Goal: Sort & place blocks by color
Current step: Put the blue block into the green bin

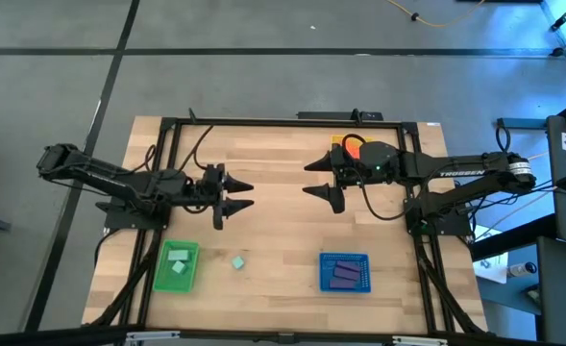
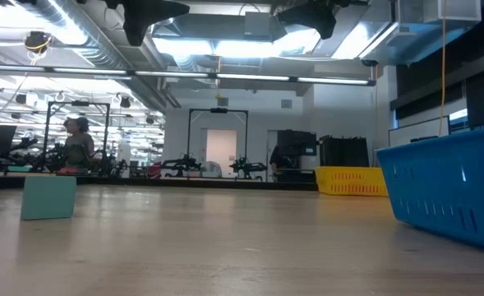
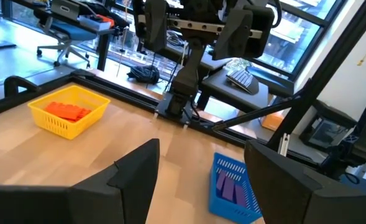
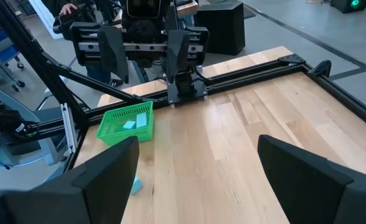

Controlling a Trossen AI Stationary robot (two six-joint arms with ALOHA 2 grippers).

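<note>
the left gripper [image 1: 236, 193] hangs over the counter [image 1: 283, 154] at about 9 o'clock from the middle. its fingers [image 3: 130, 180] are about half open and hold nothing, touching nothing. toward 7 o'clock, by the counter's near edge, sits the green tray [image 1: 160, 273] with mint blocks [image 1: 178, 261] lying in it. just beside that tray, nearer the middle, one loose mint block [image 1: 237, 261] rests alone on the bare wood; in the low view it stands at the far left as a teal cube [image 2: 48, 197].

the middle of the counter is open wood, from the far frame rail down to the near edge, with free room between the two arms.

the right gripper [image 1: 319, 177] hovers at about 1 o'clock from the middle, pointing toward the left arm. its fingers [image 4: 307, 171] are wide apart and empty. behind its wrist, toward the far edge, the yellow tray [image 1: 339, 143] is mostly covered by the arm in the high view; the left wrist view shows it clearly, with orange-red blocks [image 3: 69, 110] inside. at 5 o'clock, near the front edge, lies the blue tray [image 1: 323, 272] holding purple blocks [image 1: 344, 275].

how many blocks lie in each tray cannot be counted. in the low view the blue tray is cut off at the right border and both grippers show only as dark shapes at the top. a person [image 2: 77, 148] stands far off in the room behind.
</note>
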